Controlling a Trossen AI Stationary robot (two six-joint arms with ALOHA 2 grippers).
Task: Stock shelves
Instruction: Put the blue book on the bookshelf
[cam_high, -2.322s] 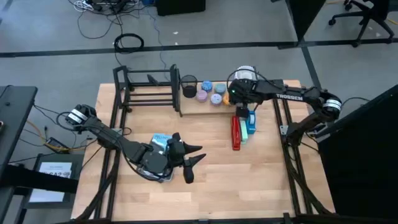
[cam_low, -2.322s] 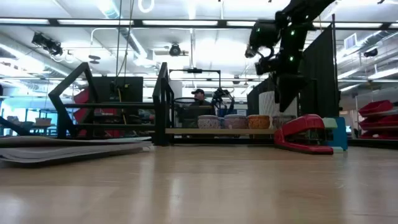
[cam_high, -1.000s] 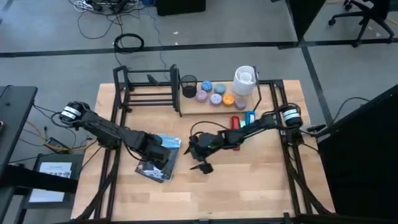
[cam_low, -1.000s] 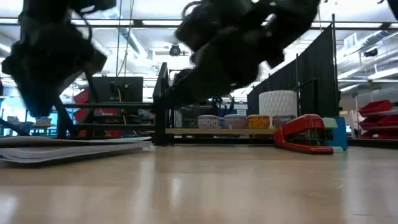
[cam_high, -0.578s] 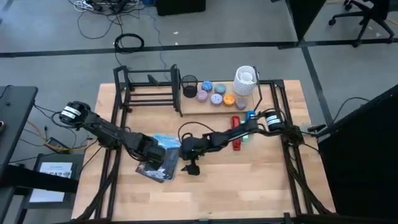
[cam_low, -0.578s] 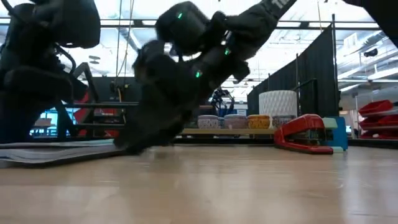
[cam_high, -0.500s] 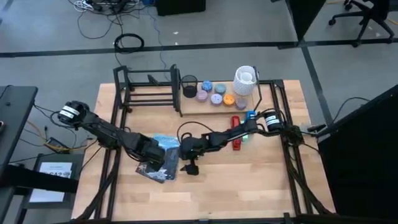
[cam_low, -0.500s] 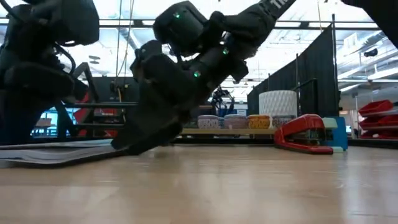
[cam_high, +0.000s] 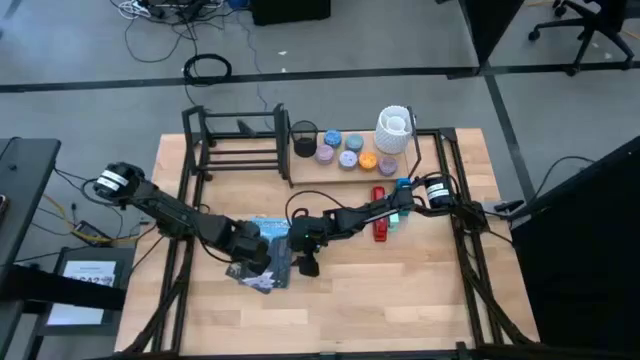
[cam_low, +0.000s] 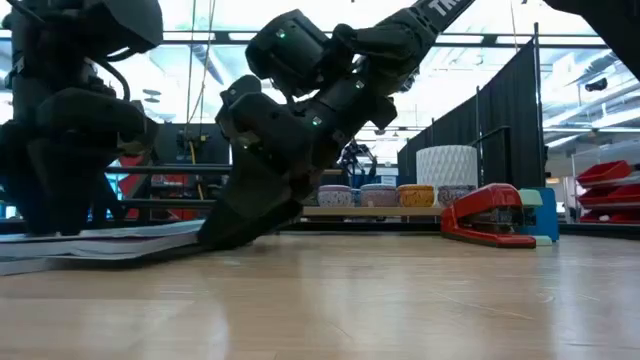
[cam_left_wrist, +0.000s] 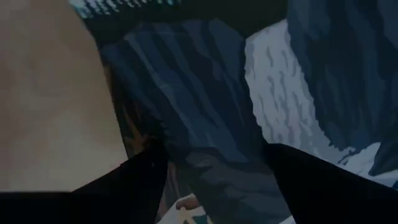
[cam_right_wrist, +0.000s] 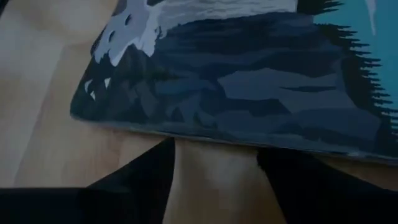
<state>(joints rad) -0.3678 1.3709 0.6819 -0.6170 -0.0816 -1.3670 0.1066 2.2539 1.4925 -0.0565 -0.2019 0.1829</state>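
Note:
A thin book (cam_high: 268, 230) with a dark blue mountain cover lies left of the table's middle. My left gripper (cam_high: 255, 263) stands open over the book's near part, fingers pointing down. My right gripper (cam_high: 293, 256) is open at the book's right edge, its arm stretched across from the table's right. The shelves (cam_high: 235, 145) stand at the far edge: a black tube rack joined to a pale board (cam_high: 350, 165) that carries a black cup (cam_high: 303, 138), several coloured tubs and a white cylinder (cam_high: 395, 128). My left gripper's open fingers (cam_left_wrist: 140, 177) come from above and stand on the book's cover (cam_left_wrist: 205, 106), which shows between them. In the low view they rest on top of the book (cam_low: 60, 235). My right gripper slants down from the table's right. Its two open fingers (cam_right_wrist: 140, 177) reach the book's right edge (cam_right_wrist: 217, 138), where their tips disappear beneath it. Bare table shows between the fingers. In the low view that edge (cam_low: 195, 230) sits a little above the table.
A red stapler (cam_high: 379, 205) and a blue object (cam_high: 401, 190) lie right of the middle, under my right arm. Black frame rails run along the table's left and right sides. The nearest part of the table (cam_high: 380, 300) is bare wood.
My right gripper has gone toward the table's left and down, from beside the book to its right edge. My left gripper has shifted a little toward the near edge on the book. In the low view the book's right edge has risen slightly.

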